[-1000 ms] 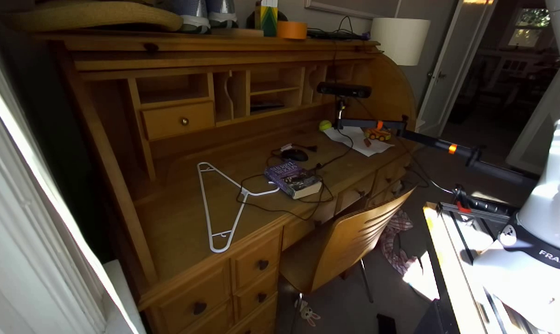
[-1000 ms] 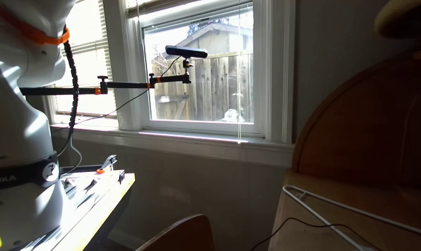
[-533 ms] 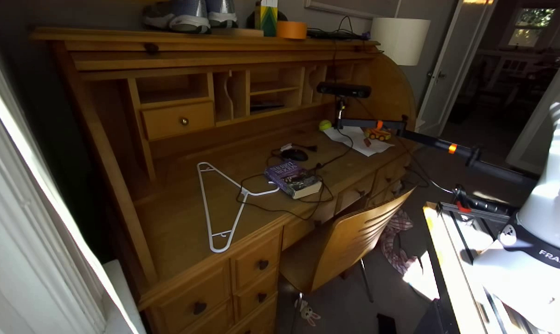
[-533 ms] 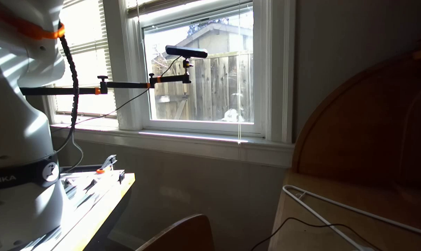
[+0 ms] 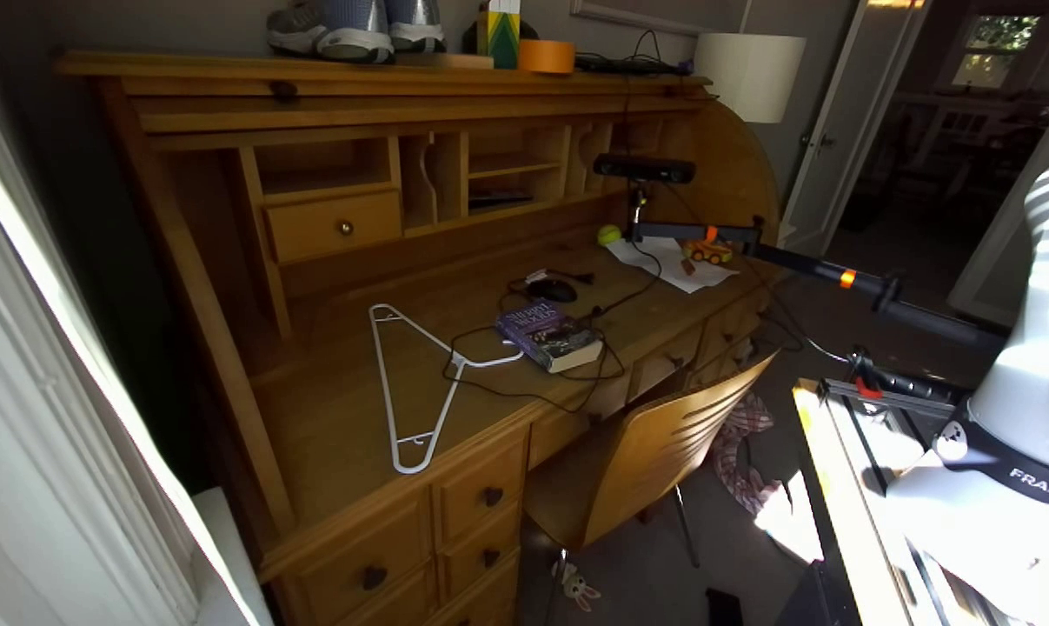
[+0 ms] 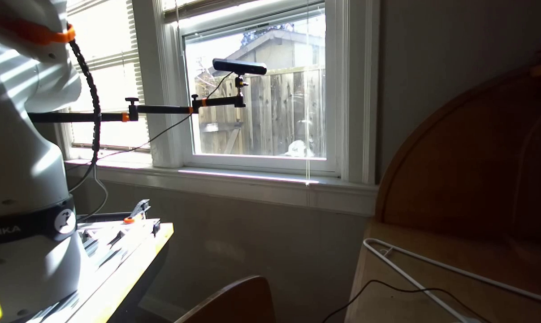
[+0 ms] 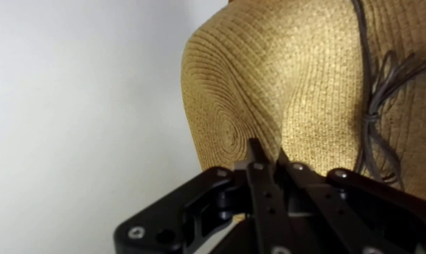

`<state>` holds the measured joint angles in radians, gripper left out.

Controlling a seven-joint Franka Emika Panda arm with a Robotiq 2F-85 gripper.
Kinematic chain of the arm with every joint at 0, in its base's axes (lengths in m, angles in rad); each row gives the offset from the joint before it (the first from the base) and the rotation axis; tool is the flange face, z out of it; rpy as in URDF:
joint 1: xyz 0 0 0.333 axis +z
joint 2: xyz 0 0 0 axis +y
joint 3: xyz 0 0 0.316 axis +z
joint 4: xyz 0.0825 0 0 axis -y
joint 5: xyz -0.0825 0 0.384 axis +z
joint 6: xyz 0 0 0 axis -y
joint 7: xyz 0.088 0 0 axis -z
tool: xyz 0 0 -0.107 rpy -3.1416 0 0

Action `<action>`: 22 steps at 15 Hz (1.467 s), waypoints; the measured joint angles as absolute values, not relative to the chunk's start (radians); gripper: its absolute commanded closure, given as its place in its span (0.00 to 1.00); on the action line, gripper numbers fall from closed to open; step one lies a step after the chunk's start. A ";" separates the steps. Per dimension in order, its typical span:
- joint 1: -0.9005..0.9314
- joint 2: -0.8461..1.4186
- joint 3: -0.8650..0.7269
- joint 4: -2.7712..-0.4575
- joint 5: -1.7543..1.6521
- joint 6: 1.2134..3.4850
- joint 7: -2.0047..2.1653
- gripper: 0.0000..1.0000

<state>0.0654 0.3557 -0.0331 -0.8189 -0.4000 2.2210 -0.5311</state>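
Black two-fingered gripper (image 7: 268, 150), wrist view lower centre: jaws narrow, pinching fold of tan curved woven-straw hat (image 7: 315, 91), upper right.

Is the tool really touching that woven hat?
Touching. In the wrist view, the tool pinches the woven hat, which is creased right where the jaws meet it.

Golden-tan spiral-ribbed hat (image 7: 318, 95), dark brown cord (image 7: 371, 118)
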 measured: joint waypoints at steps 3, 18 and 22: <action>0.102 0.324 -0.087 -0.808 -0.532 2.222 -0.371 0.98; 0.343 0.328 -0.288 -0.638 -1.177 1.799 0.173 0.98; 0.359 0.350 -0.322 -0.601 -1.241 1.720 0.195 0.98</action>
<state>0.3588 0.3501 -0.3219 -0.6013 -1.2414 1.7199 0.1953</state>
